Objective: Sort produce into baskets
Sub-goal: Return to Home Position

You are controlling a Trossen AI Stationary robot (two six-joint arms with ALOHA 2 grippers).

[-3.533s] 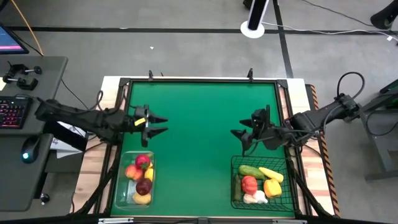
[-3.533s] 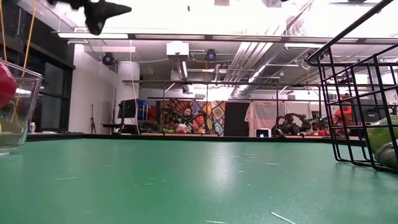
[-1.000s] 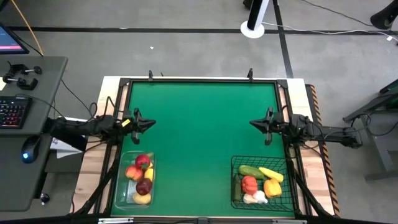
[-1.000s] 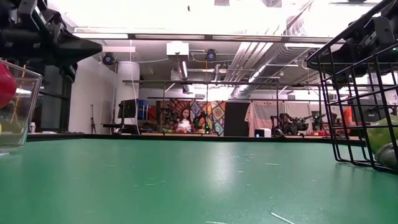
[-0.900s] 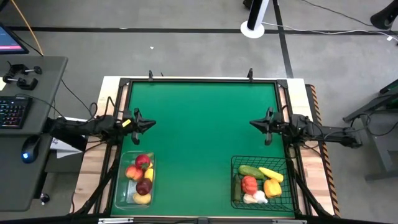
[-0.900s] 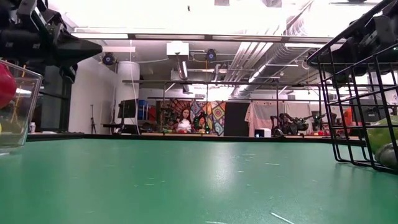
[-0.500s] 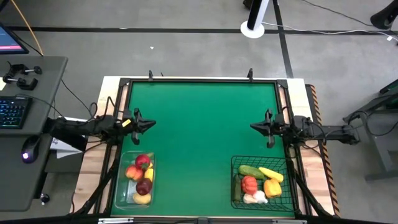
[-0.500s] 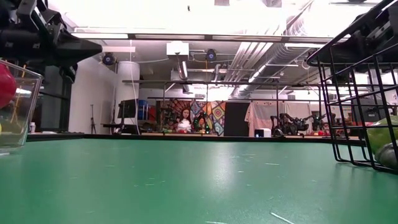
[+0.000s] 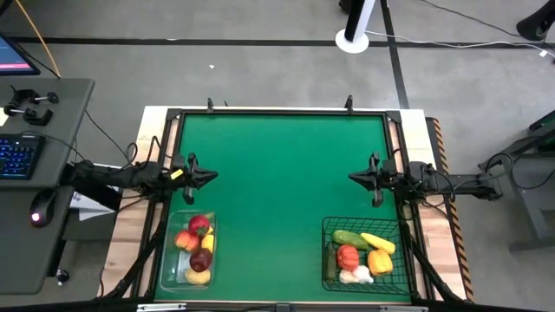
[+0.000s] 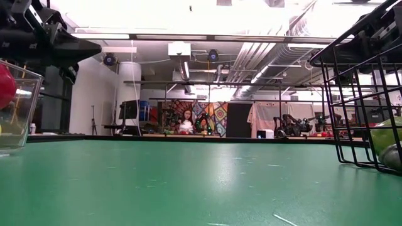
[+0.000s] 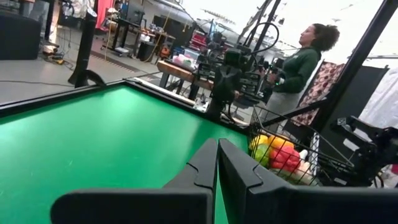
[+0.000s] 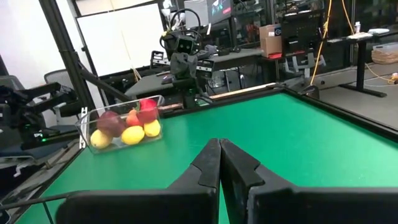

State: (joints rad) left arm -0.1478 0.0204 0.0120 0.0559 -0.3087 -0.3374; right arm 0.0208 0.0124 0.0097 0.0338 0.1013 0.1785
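Observation:
The clear plastic bin (image 9: pixel 191 251) stands at the table's near left and holds red apples and yellow lemons (image 9: pixel 198 245); it also shows in the right wrist view (image 12: pixel 122 127). The black wire-mesh basket (image 9: pixel 365 252) stands at the near right and holds a green cucumber, a yellow pepper, an orange-red tomato and white garlic (image 9: pixel 355 257); it also shows in the left wrist view (image 11: pixel 283 152). My left gripper (image 9: pixel 212 175) is shut and empty at the table's left edge, beyond the bin. My right gripper (image 9: pixel 351 177) is shut and empty at the right edge, beyond the basket.
The green mat (image 9: pixel 282 182) lies bare between the two grippers. A raised black frame (image 9: pixel 282 112) runs round the table. A desk with a keyboard (image 9: pixel 19 152) stands left of the table. A person (image 11: pixel 301 59) stands in the room beyond the table.

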